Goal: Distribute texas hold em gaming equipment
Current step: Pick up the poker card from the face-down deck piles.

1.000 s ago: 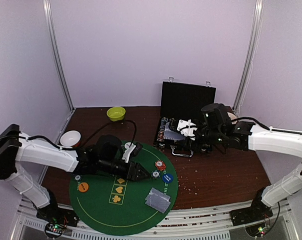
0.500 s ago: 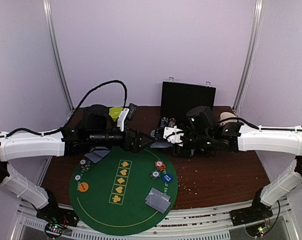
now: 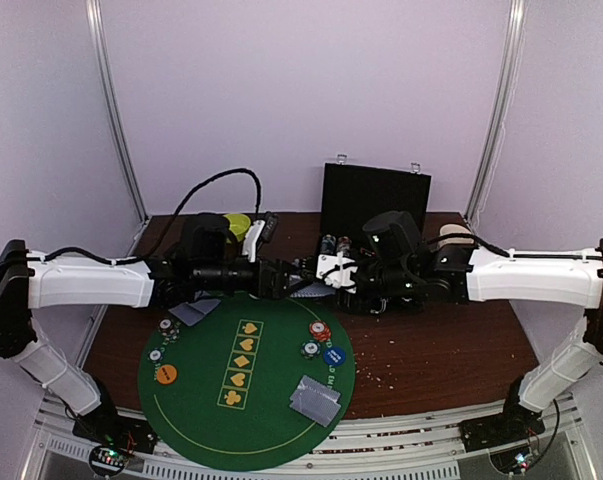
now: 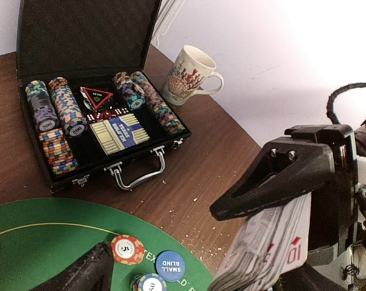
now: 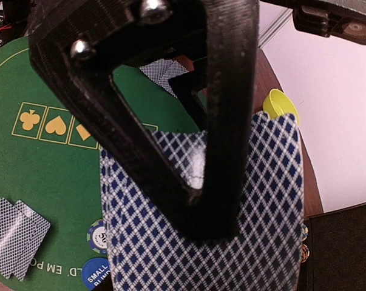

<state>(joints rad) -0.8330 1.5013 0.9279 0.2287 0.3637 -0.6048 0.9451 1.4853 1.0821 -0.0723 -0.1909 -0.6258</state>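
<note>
Fingers of the left gripper (image 4: 161, 233): spread wide, clamped on nothing, upper one (image 4: 274, 176) lying right over the top of a deck of playing cards (image 4: 264, 248), contact not certain. Fingers of the right gripper (image 3: 333, 272): closed partway on that deck, one black finger (image 5: 170, 121) pressed across the blue diamond-patterned backs. Meet in mid-air above the far rim of the green felt mat (image 3: 201, 420), between the lime bowl (image 3: 239, 222) and the black case (image 3: 373, 200).

From above only: orange button disc (image 3: 166, 374) and white disc (image 3: 155, 355) at the mat's left, a small chip stack (image 3: 168, 325) beyond them, two face-down cards (image 3: 194, 311) at the far left rim, another pair of cards (image 3: 314, 398) near the front right.

From the left wrist only: inside of the case, lid propped upright, rows of multicoloured chips (image 4: 61, 106) down both sides, a red triangle piece (image 4: 96, 97) and a blue-and-cream pack (image 4: 119, 132) in the middle. Patterned mug (image 4: 189, 76) just beside the case. Also readable there: SMALL BLIND on the blue disc (image 4: 169, 265), next to a red chip (image 4: 127, 249).

Open brown bench (image 3: 441, 360) right of the mat, speckled with crumbs. Mat's near rim: out past the bench's front edge.
</note>
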